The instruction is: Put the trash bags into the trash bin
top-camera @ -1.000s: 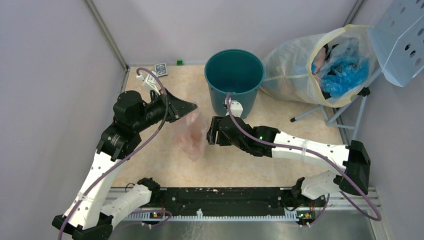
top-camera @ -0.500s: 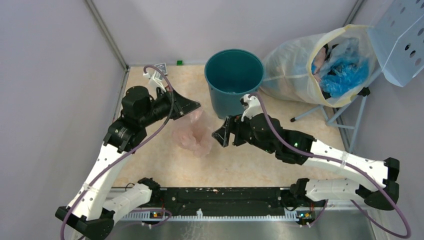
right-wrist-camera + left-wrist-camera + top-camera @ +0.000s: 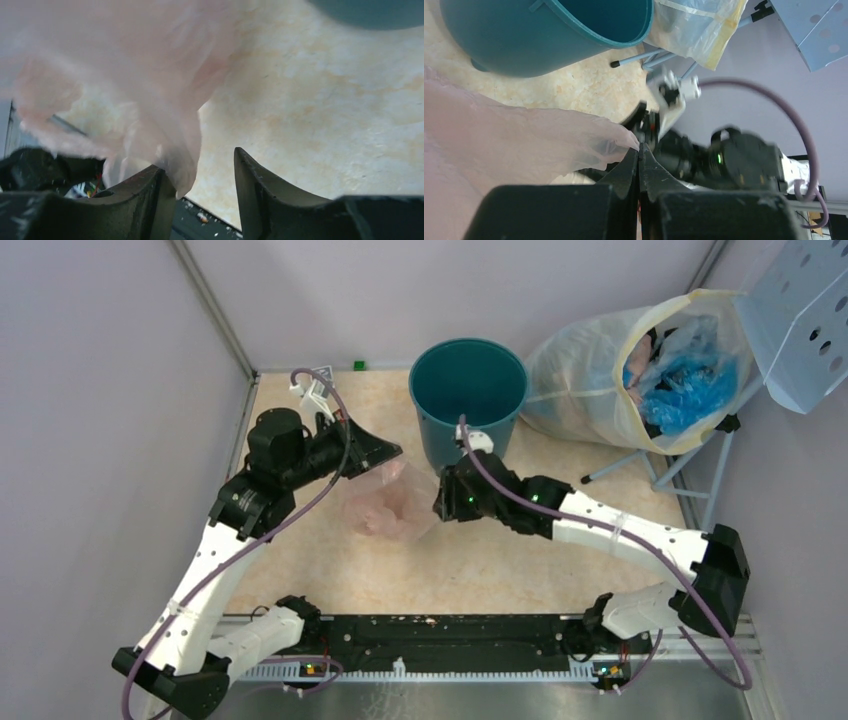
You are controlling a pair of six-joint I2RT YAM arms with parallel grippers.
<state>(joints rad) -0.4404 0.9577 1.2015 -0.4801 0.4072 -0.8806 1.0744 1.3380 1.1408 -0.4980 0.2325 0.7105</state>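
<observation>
The pale pink trash bag [image 3: 392, 502] hangs above the table, left of the dark teal trash bin [image 3: 468, 400]. My left gripper [image 3: 397, 452] is shut on the bag's upper edge; in the left wrist view the closed tips [image 3: 639, 149] pinch the pink film [image 3: 519, 145], with the bin [image 3: 544, 35] beyond. My right gripper [image 3: 440, 504] is open at the bag's right side. In the right wrist view the bag [image 3: 120, 75] drapes over the left finger [image 3: 145, 195] and a corner hangs between the jaws, which stand apart [image 3: 200, 167].
A large clear sack with a pale yellow rim [image 3: 640, 365] holding blue bags lies at the back right beside a pale blue perforated panel [image 3: 800, 320] on a stand. A small card [image 3: 321, 377] lies at the back left. Grey walls close in both sides.
My right gripper has moved slightly right at the bag's right edge. The left gripper moved slightly down and toward the bin, spreading the bag wider between the two grippers.
</observation>
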